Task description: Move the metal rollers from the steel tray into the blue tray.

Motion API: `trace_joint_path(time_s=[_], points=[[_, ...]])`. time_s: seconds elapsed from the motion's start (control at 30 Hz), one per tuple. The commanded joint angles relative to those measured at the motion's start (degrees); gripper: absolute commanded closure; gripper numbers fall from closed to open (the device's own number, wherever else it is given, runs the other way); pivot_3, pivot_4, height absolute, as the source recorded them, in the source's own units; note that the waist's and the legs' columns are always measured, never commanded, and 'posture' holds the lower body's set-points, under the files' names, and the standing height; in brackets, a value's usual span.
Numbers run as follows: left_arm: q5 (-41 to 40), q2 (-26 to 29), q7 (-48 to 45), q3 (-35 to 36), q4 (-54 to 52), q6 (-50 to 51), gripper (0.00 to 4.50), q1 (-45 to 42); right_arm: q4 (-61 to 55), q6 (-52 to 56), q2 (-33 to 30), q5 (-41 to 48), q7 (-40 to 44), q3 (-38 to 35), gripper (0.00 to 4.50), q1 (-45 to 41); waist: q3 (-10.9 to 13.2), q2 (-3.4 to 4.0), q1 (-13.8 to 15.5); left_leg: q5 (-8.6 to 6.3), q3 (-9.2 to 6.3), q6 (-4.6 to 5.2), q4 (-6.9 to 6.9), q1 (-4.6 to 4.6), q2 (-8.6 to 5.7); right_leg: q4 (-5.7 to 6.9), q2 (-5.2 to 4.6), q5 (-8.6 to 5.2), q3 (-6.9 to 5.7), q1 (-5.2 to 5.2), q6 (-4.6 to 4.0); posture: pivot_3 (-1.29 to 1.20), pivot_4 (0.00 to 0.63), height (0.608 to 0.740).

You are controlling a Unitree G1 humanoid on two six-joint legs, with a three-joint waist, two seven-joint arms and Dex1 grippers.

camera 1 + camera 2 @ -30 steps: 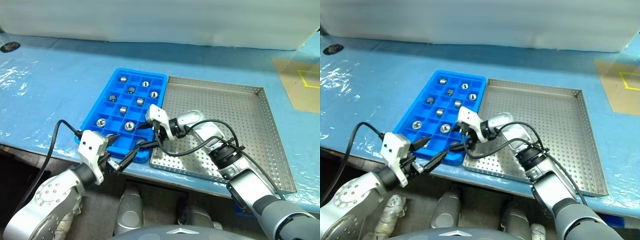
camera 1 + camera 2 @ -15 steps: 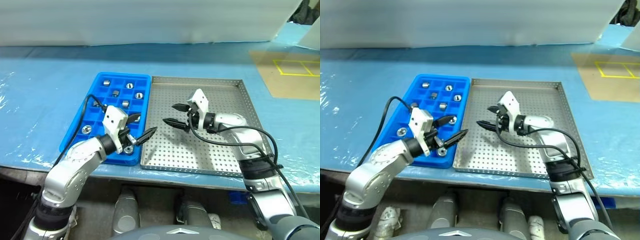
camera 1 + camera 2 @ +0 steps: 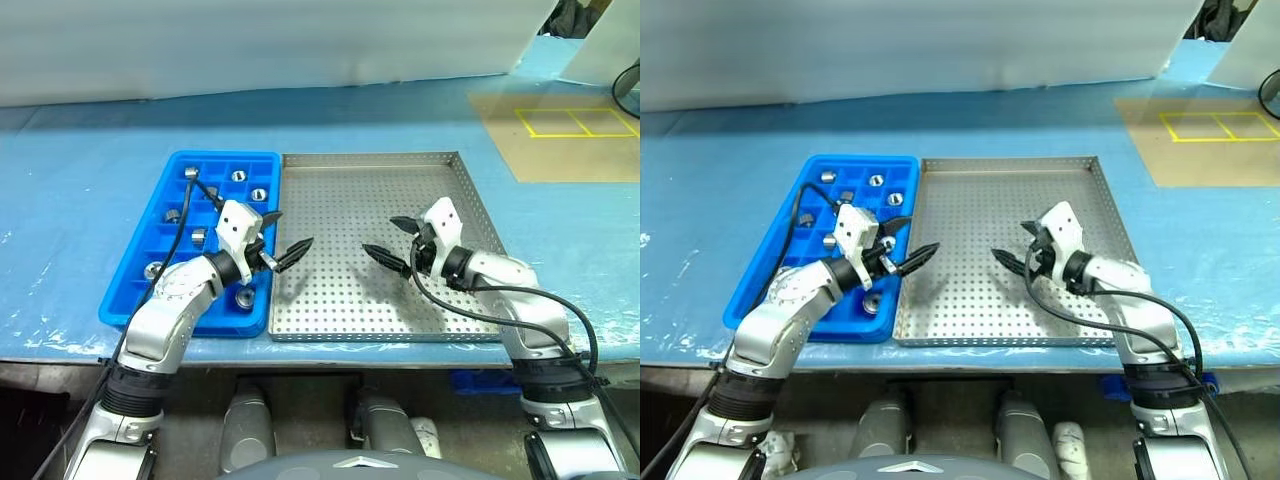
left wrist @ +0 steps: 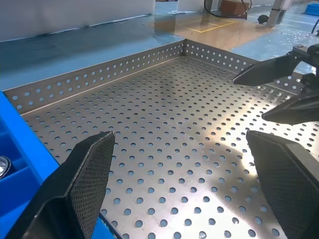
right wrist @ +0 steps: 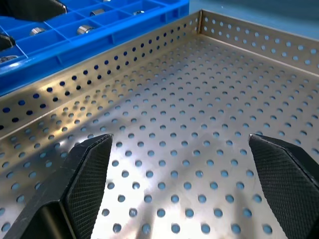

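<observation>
A blue-covered surface (image 3: 90,170) carries the steel tray (image 3: 370,190), whose perforated floor shows no rollers on it. Touching its left rim sits the narrower blue tray (image 3: 128,290), and the metal rollers (image 3: 259,194) lie singly in several of its square compartments. The left gripper (image 3: 288,240) hangs over the seam between the trays, the right gripper (image 3: 388,243) over the steel floor; both are spread wide and hold nothing.
</observation>
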Motion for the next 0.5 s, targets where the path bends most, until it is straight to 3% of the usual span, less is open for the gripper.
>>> trace_joint_path(time_s=[0.03,0.5], points=[[2.1,0.0,-1.1,-0.5,0.1,-3.7,0.08,-0.7,-3.0,-4.0,-0.3,0.4,-0.1,-0.9,0.01,0.2,0.0,0.0,-0.1,-0.04,0.0,0.06,0.01,0.01,0.01,0.0,0.0,0.0,0.0,0.0,0.0,-0.16,0.15,0.74],[3.0,-1.6,-2.4,-0.7,0.1,-5.3,0.08,0.3,-1.7,-10.8,0.0,1.0,-2.2,-2.3,0.01,-0.4,0.0,0.0,-0.2,-0.12,0.02,0.21,0.01,0.03,0.01,-0.01,0.0,0.0,0.0,0.03,-0.01,-0.16,0.15,0.74]])
